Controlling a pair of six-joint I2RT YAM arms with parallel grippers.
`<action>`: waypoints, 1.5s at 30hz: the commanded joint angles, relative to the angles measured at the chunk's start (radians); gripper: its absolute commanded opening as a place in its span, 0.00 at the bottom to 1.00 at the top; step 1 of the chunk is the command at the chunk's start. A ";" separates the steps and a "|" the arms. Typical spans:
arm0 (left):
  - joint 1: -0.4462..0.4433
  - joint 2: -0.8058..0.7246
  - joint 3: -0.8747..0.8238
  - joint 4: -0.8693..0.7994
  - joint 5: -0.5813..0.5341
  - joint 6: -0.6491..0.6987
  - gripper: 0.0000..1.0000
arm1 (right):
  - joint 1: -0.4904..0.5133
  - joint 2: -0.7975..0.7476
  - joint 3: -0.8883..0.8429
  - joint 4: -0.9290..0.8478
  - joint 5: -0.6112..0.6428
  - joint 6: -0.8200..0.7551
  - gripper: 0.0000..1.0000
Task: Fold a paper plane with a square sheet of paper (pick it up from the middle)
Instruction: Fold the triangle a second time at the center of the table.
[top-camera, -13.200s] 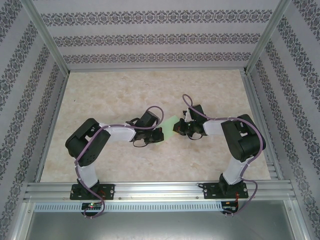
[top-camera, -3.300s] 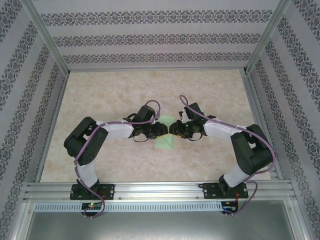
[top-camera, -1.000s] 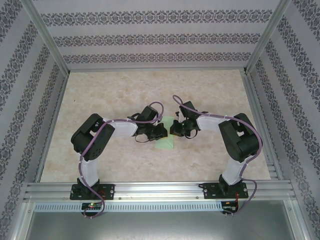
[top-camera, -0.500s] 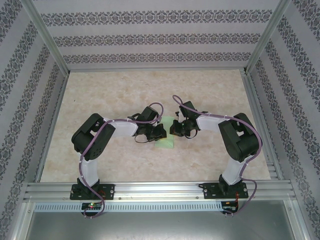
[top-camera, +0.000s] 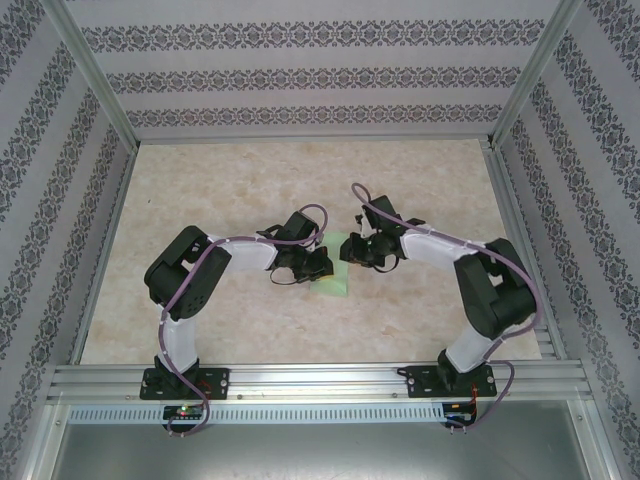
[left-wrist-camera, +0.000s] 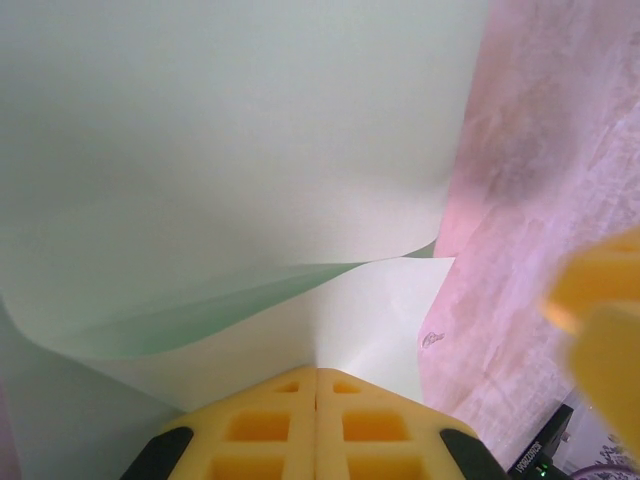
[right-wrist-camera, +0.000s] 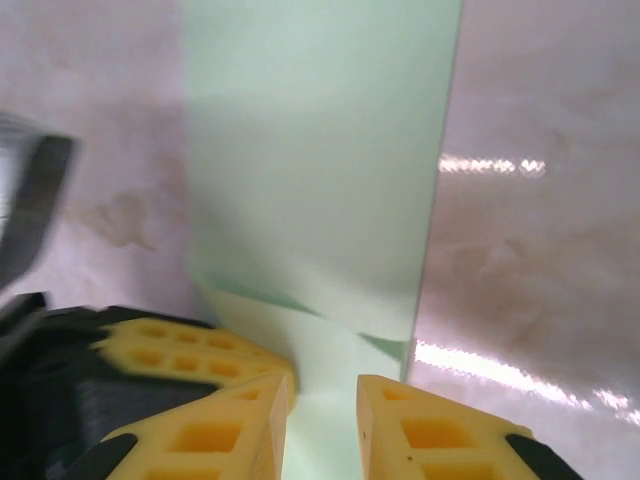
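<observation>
From above, the left arm (top-camera: 190, 285) bends out at the elbow and reaches in toward the middle of the table (top-camera: 250, 180), while the right arm (top-camera: 490, 285) mirrors it from the other side. The left gripper (top-camera: 322, 265) and the right gripper (top-camera: 352, 250) face each other, nearly meeting, with the pale green paper (top-camera: 338, 282) between and below them; this view is too small to tell how their jaws stand. The left wrist camera shows the left gripper (left-wrist-camera: 315, 385) clamped tight, its yellow fingers (left-wrist-camera: 260, 425) pressed together on an edge of the paper (left-wrist-camera: 230, 150), which rises from the pinch as a broad curved sheet with one layer folded over another; the pink marbled table (left-wrist-camera: 540, 150) lies to the right, and a yellow blur (left-wrist-camera: 600, 320) sits at the right edge. The right wrist camera shows the right gripper (right-wrist-camera: 322, 385) with its jaws a narrow gap apart, a strip of the paper (right-wrist-camera: 310, 150) running through that gap without being squeezed, then stretching away flat and long over the table (right-wrist-camera: 540, 100), with a small folded step near the fingers (right-wrist-camera: 400, 415).
</observation>
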 joint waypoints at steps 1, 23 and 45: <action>-0.008 0.040 0.000 -0.079 -0.058 -0.015 0.07 | 0.021 -0.070 -0.040 -0.010 0.024 0.034 0.25; -0.008 0.035 -0.012 -0.081 -0.072 -0.029 0.06 | 0.143 0.015 -0.106 0.005 -0.019 0.068 0.10; -0.007 0.035 -0.025 -0.106 -0.100 -0.043 0.06 | 0.141 -0.064 -0.214 -0.145 -0.027 -0.011 0.10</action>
